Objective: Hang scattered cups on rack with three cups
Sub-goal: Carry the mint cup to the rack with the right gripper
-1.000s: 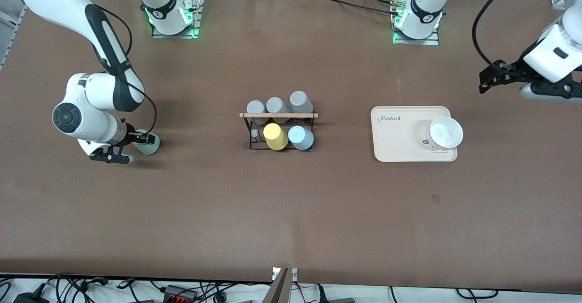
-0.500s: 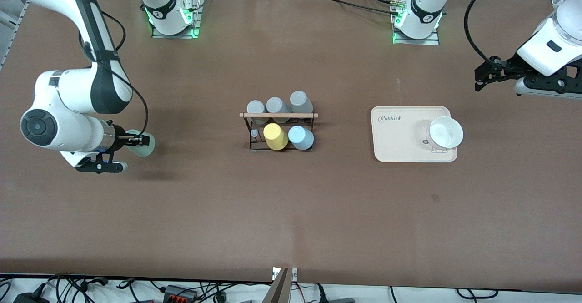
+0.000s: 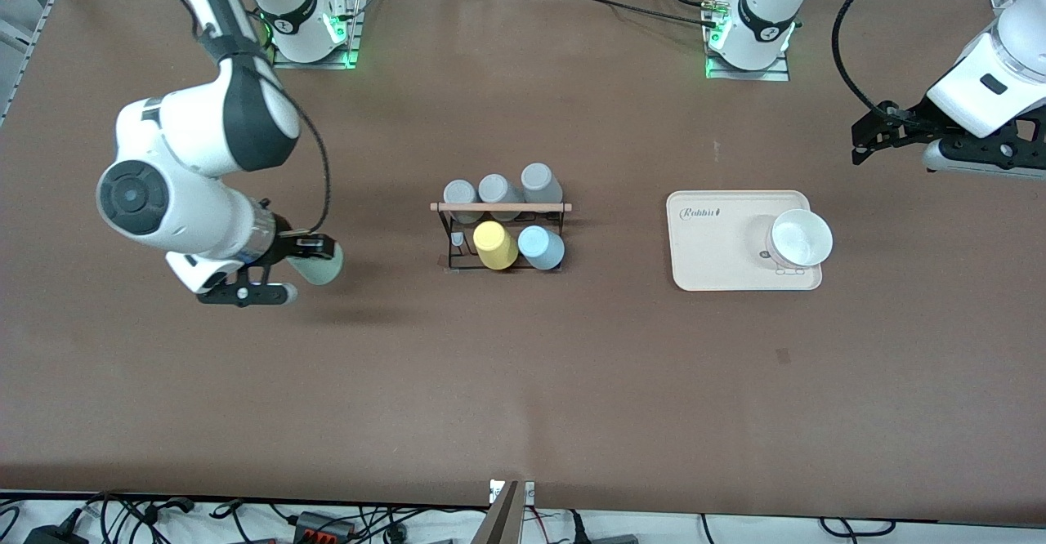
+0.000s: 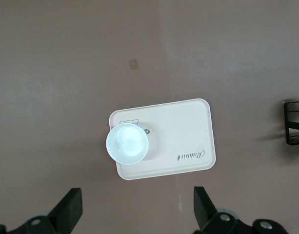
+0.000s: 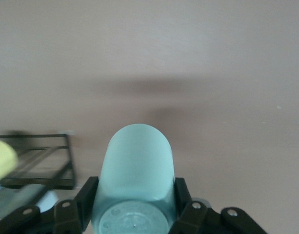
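Observation:
My right gripper [image 3: 306,254] is shut on the pale mint-green cup [image 3: 320,265] and holds it upside down above the table, between the right arm's end and the rack. The cup [image 5: 135,180] fills the right wrist view between the fingers [image 5: 86,197]. The black wire rack [image 3: 500,234] with a wooden rod stands mid-table. It holds the light blue cup [image 3: 539,247], a yellow cup [image 3: 493,245] and three grey cups [image 3: 498,190]. One peg beside the yellow cup is bare. My left gripper [image 3: 860,142] is open and empty, waiting above the table near the left arm's end.
A cream tray [image 3: 719,250] with a white bowl [image 3: 801,238] lies between the rack and the left arm's end; both show in the left wrist view, tray [image 4: 188,146] and bowl [image 4: 127,143]. A corner of the rack [image 5: 42,168] shows in the right wrist view.
My right gripper has lifted the mint-green cup off the table and carried it toward the rack. The left arm shifted slightly and then held still.

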